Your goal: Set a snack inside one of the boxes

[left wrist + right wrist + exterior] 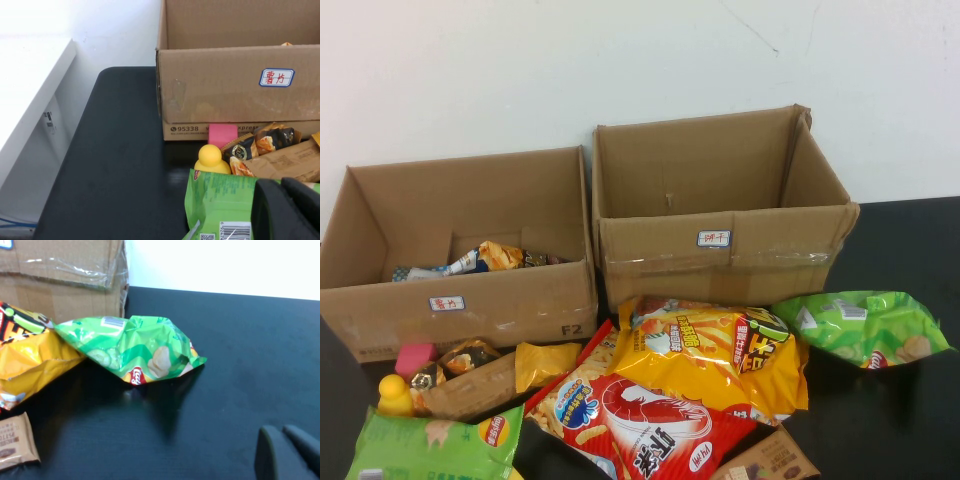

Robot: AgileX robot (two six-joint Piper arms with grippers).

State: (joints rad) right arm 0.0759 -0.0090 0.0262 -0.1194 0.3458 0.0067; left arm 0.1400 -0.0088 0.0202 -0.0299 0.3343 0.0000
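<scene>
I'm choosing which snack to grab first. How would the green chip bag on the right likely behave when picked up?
The green chip bag looks puffed with air, so probably light for its size. Its glossy, crinkled film may slip or deform under a pinch. The chips inside are likely fragile. The right hand hovers near it; the left hand is short of the other green bag.

Two open boxes are set side by side at the back of the table (910, 240), the left box (460, 300) holding a few small snacks (480, 260). Snack bags are heaped in front of them, one chip bag (865, 325) lying apart at the right. The left gripper (287, 210) and right gripper (287, 452) are seen only at the edges of their wrist views, above the table.
</scene>
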